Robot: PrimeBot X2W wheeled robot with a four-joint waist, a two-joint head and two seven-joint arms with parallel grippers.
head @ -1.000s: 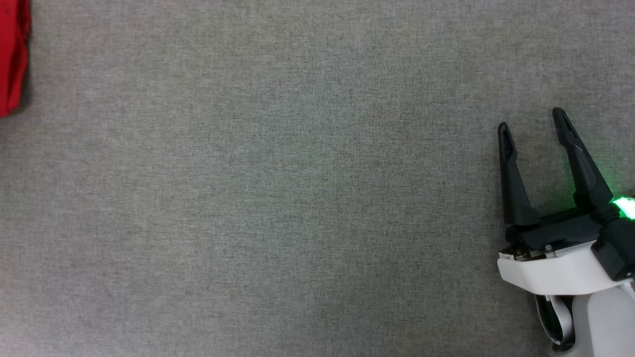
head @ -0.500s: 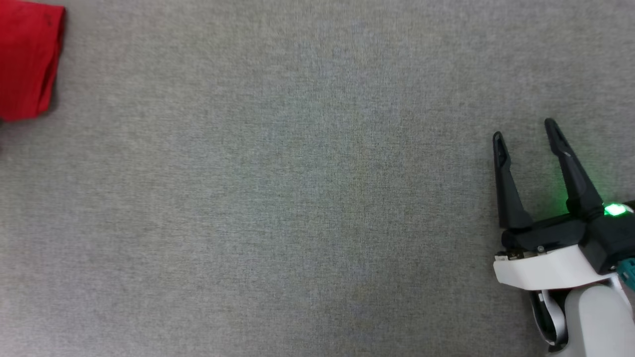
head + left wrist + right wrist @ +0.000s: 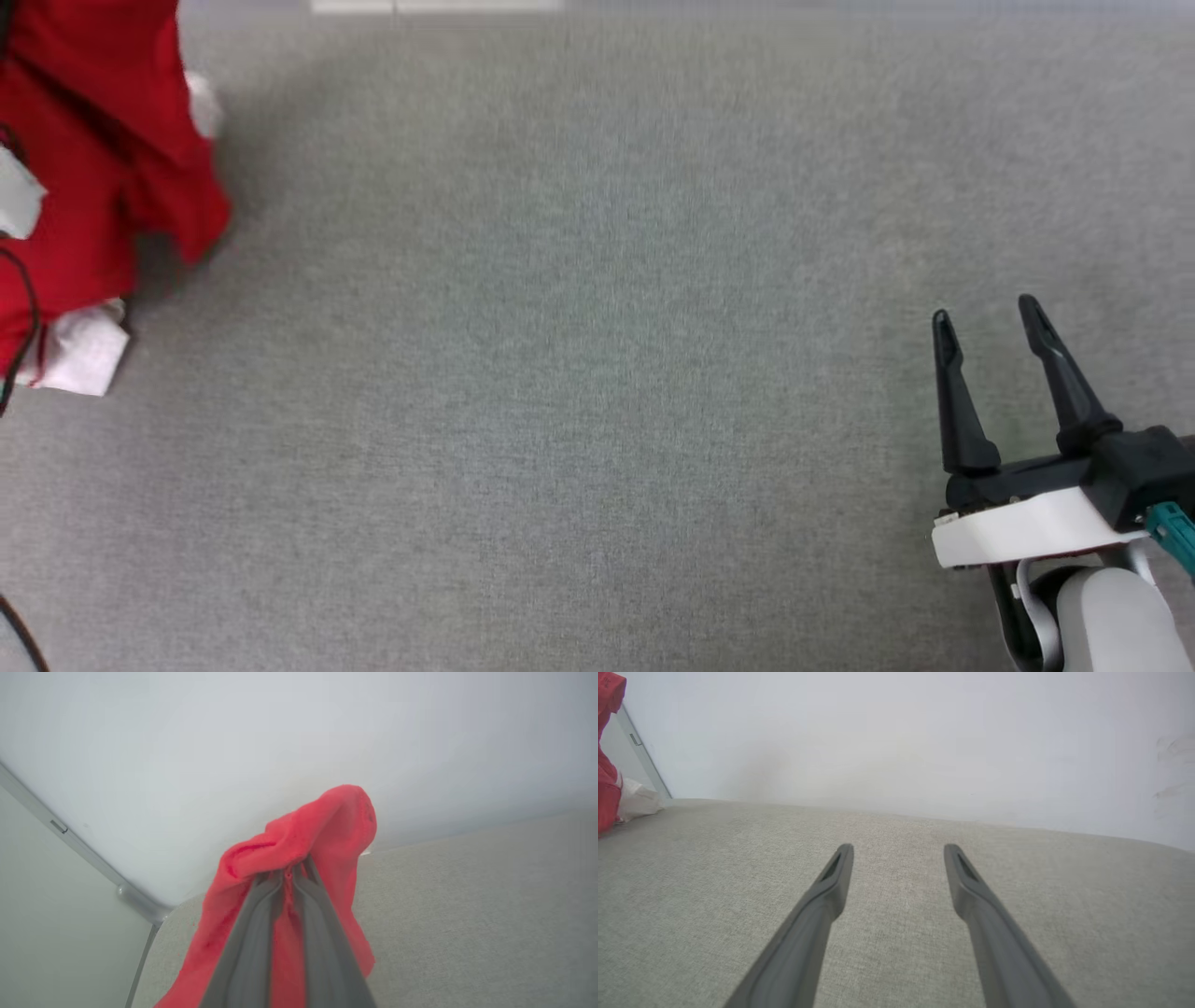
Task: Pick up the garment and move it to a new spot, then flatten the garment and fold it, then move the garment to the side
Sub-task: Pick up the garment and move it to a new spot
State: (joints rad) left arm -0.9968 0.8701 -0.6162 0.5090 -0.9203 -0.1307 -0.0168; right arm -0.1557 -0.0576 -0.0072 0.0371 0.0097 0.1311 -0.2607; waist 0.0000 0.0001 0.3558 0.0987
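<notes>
- Hanging bunched at the far-left edge of the head view, the garment (image 3: 103, 177) is red w/ a white sleeve (image 3: 79, 359) trailing low. The sleeve looks to be touching the table (image 3: 597, 373).
- L gripper (image 3: 294, 870): jaws clenched on a small pinch of red cloth near the tips. Fabric bulges past the tips & drapes down both sides.
- R gripper (image 3: 984, 309): jaws released, nothing between them. It sits low over bare table at the right, well apart from the garment.
- Stage (my read): pick-up done, carry to the new spot in hand. Flatten & fold not started.
- Risk 1: grip is one thin pinch near the tips. A quick swing or the weight of the hanging cloth could pull it out, and the garment would drop in a heap.
- Risk 2: the trailing sleeve may drag on the rough table cloth. Friction could tug vs. the grip or roll the sleeve under, making flattening harder.
- Risk 3: can't tell which part of the garment is pinched. If it's mid-body, not hem or shoulder, it'll land twisted & need re-grasps.
- Risk 4: garment is at the frame edge, partly cut off, so the head cam may lose it during the move.
- Wall (image 3: 280, 728) is close behind. A lift or swing that way could brush the cloth on it.
</notes>
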